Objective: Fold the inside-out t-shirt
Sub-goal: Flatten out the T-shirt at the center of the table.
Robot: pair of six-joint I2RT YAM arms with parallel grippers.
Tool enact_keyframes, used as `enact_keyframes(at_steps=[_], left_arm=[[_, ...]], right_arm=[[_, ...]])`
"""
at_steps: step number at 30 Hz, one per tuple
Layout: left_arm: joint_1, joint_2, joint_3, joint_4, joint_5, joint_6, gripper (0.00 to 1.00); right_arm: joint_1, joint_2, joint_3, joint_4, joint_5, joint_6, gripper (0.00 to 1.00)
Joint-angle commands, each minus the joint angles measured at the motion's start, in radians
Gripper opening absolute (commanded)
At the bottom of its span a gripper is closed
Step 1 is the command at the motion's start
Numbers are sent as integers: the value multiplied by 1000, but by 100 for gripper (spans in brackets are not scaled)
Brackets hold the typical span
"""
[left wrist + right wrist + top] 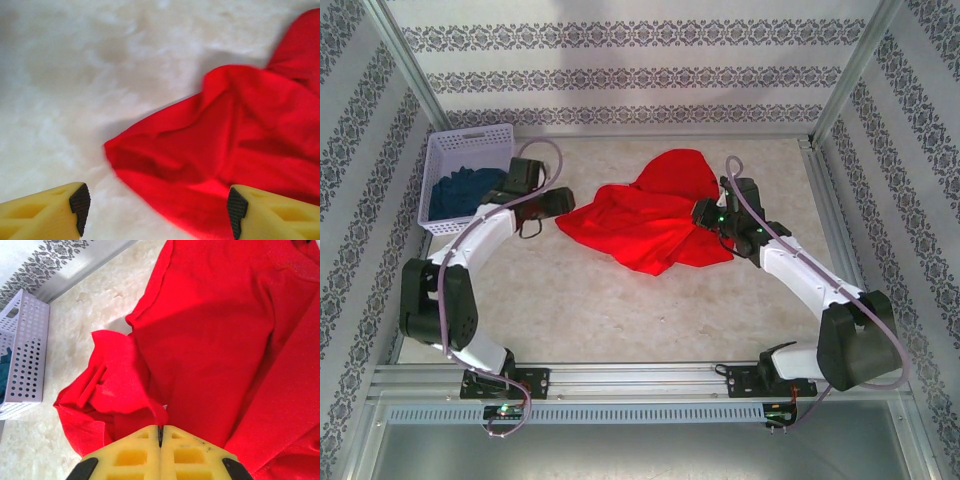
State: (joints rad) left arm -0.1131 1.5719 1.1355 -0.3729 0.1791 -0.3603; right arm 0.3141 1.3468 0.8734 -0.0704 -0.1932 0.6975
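Top view: red t-shirt [645, 225] lies crumpled mid-table btwn two robot arms. L gripper [560, 203] sits just off one edge of it, R gripper [705, 213] at the opposite edge.

L wrist view: L gripper's yellow fingers [80, 202] stand wide apart w/ nothing btwn them. A shirt corner lies on the pale table [620, 310] just ahead of the tips, spreading off to the gripper's right. R wrist view: R gripper's fingers [145, 445] are pressed together, clamped on a pinch of red cloth at their tips, w/ folds running away ahead and to both sides. White basket [445, 150] w/ dark blue cloth [460, 192] sits just beyond the L gripper, apart from the shirt.
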Motion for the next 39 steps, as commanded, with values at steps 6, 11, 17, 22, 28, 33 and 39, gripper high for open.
enact_keyframes(at_steps=[6,11,17,22,28,33,39], left_arm=[[37,231,102,-19,21,19,70],[43,331,148,-36,31,14,57],[43,388,143,-7,93,-12,25],[53,374,156,15,102,-26,0],[66,44,173,110,-5,-75,0],[66,-210,277,185,-27,-132,0],[37,-356,435,253,-17,-136,0]], right_arm=[[1,45,15,58,-37,-2,0],[3,43,8,70,-40,-4,0],[2,34,42,71,-38,-22,0],[1,9,134,71,-21,-53,0],[-39,-123,360,-74,99,-235,0],[-46,-220,573,-177,238,-432,0],[-47,-261,778,-236,307,-576,0]])
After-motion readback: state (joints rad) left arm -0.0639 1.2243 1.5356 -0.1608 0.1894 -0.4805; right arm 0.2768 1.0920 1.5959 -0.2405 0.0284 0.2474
